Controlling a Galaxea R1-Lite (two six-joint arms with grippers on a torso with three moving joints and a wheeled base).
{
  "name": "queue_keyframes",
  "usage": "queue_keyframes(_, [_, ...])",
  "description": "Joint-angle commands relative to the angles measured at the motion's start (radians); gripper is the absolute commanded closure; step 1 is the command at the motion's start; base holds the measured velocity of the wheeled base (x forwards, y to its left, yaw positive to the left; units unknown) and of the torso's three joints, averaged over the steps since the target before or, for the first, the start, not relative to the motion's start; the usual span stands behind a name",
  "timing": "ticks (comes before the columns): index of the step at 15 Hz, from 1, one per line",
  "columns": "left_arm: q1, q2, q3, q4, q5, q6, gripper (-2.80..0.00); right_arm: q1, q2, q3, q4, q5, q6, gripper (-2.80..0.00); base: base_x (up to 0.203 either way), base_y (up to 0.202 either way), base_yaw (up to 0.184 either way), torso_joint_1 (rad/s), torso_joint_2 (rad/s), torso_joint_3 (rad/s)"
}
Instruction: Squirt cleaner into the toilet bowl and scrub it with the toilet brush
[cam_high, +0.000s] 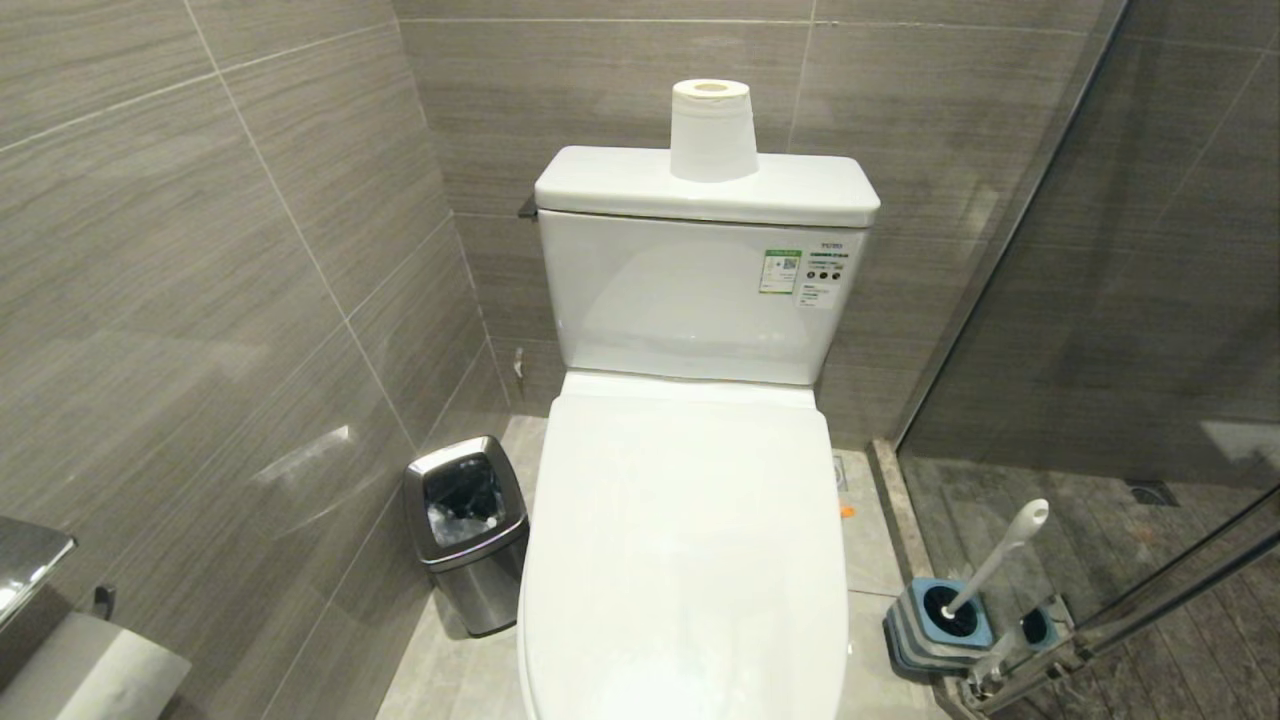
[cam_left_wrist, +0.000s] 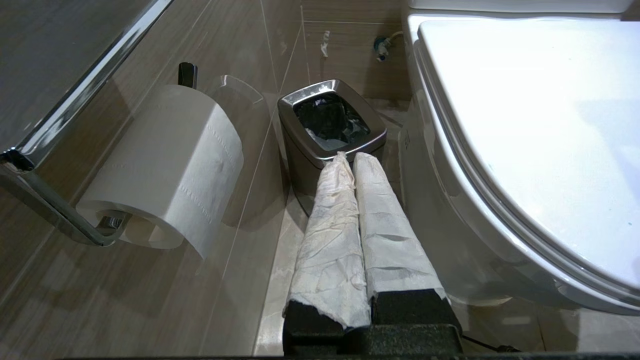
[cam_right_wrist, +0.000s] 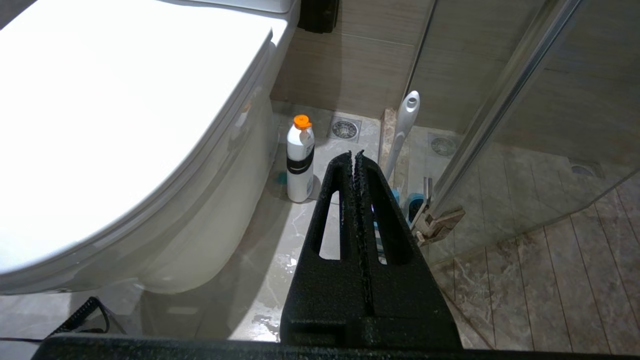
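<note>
The toilet stands shut, its white lid down, so the inside of the toilet bowl is hidden. Only the bowl's outer white body shows. The toilet brush leans in its blue-and-grey holder on the floor right of the toilet, bristle head hidden. Its white handle rises just beyond my right gripper, which is shut and empty. A white bottle with an orange cap stands by the toilet base. My left gripper, its fingers wrapped in white paper, is shut and empty, low beside the toilet.
A small steel bin sits left of the toilet, right ahead of the left gripper. A paper roll stands on the cistern, another hangs on the left wall. The glass shower door closes off the right. A black cable lies on the floor.
</note>
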Motion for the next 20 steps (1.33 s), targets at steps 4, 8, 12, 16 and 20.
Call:
queue_keyframes(4, [0.000, 0.001, 0.002, 0.001, 0.001, -0.003, 0.00, 0.000, 0.000, 0.000, 0.000, 0.000, -0.001, 0.00, 0.000, 0.000, 0.000, 0.000, 0.00, 0.000])
queue_keyframes(8, [0.000, 0.001, 0.002, 0.001, 0.001, -0.003, 0.00, 0.000, 0.000, 0.000, 0.000, 0.000, -0.001, 0.00, 0.000, 0.000, 0.000, 0.000, 0.00, 0.000])
queue_keyframes(12, [0.000, 0.001, 0.002, -0.001, 0.001, -0.003, 0.00, 0.000, -0.001, 0.000, 0.000, 0.000, -0.001, 0.00, 0.000, 0.000, 0.000, 0.000, 0.00, 0.000])
queue_keyframes(16, [0.000, 0.001, 0.002, -0.001, 0.001, -0.003, 0.00, 0.000, 0.000, 0.000, 0.000, 0.000, -0.001, 0.00, 0.000, 0.000, 0.000, 0.000, 0.00, 0.000])
queue_keyframes(20, [0.000, 0.001, 0.002, 0.001, 0.001, -0.003, 0.00, 0.000, 0.000, 0.000, 0.000, 0.000, -0.001, 0.00, 0.000, 0.000, 0.000, 0.000, 0.00, 0.000])
